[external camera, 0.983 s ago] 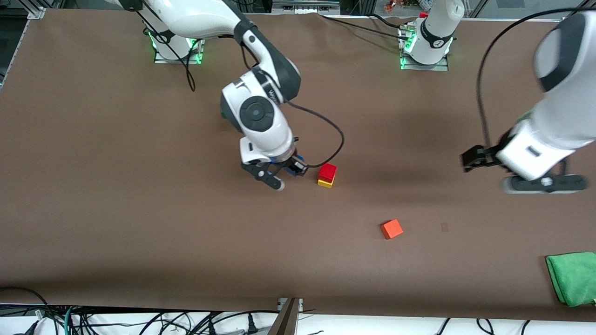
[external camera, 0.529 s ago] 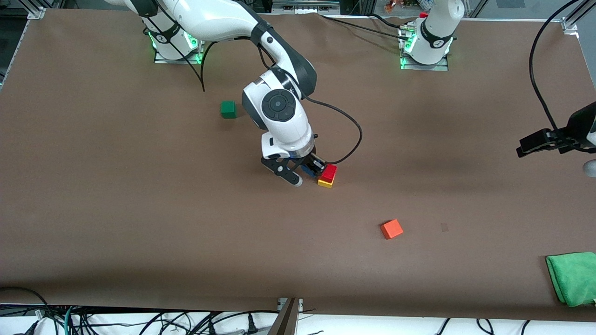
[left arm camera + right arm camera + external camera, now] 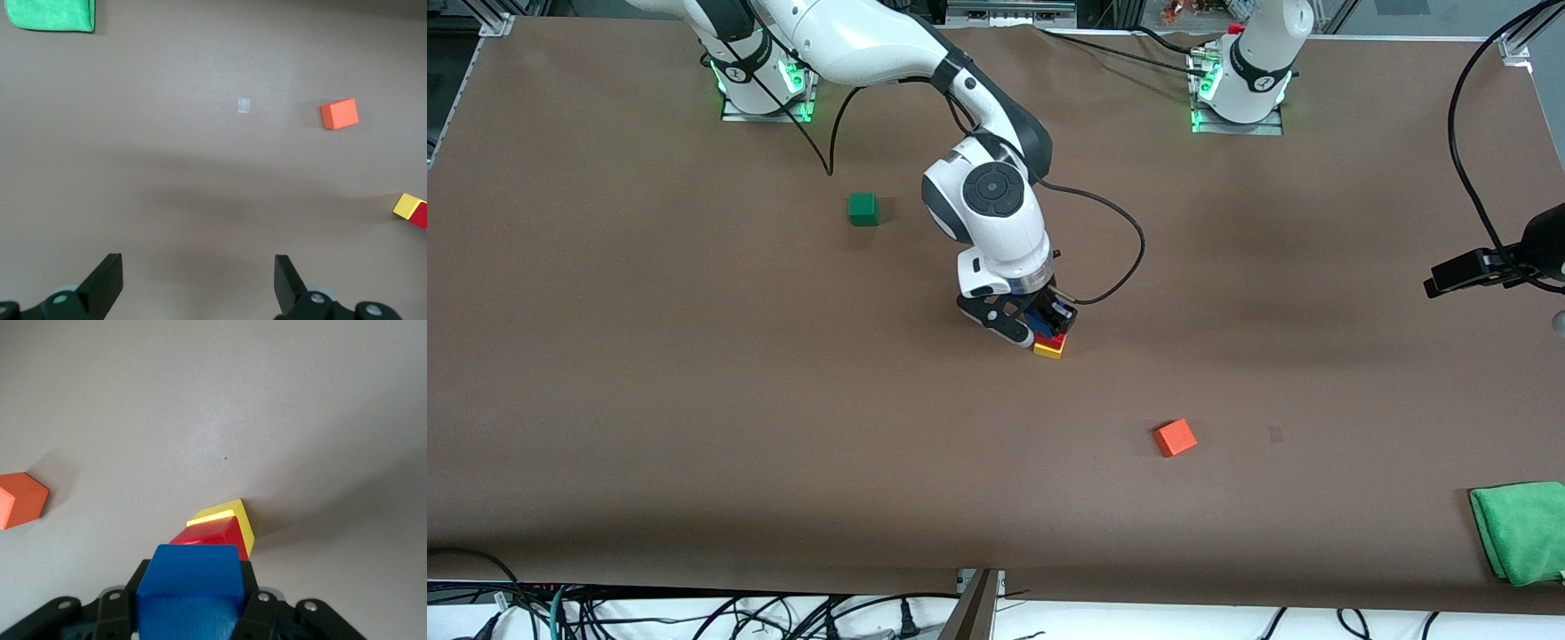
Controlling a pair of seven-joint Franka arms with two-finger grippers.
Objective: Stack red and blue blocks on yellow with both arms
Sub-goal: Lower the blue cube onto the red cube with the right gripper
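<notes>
Right claw (image 3: 190, 613) grips the blue block (image 3: 191, 580) over red (image 3: 212, 535)-on-yellow (image 3: 230, 513); left claw (image 3: 198, 283) gapes wide over bare table.

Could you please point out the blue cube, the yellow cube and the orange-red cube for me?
small matte bright blue cube (image 3: 191, 572), right wrist view, on its top face.
small matte yellow cube (image 3: 243, 523), right wrist view, on its visible side face.
small matte orange-red cube (image 3: 1175, 436), front view, on its top face.

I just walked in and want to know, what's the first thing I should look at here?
Look at the right gripper near the table's middle: it holds the blue block just over the red block, which sits on the yellow block. The left gripper waits open over bare table toward its own end, and an orange-red cube lies nearer the front camera.
</notes>
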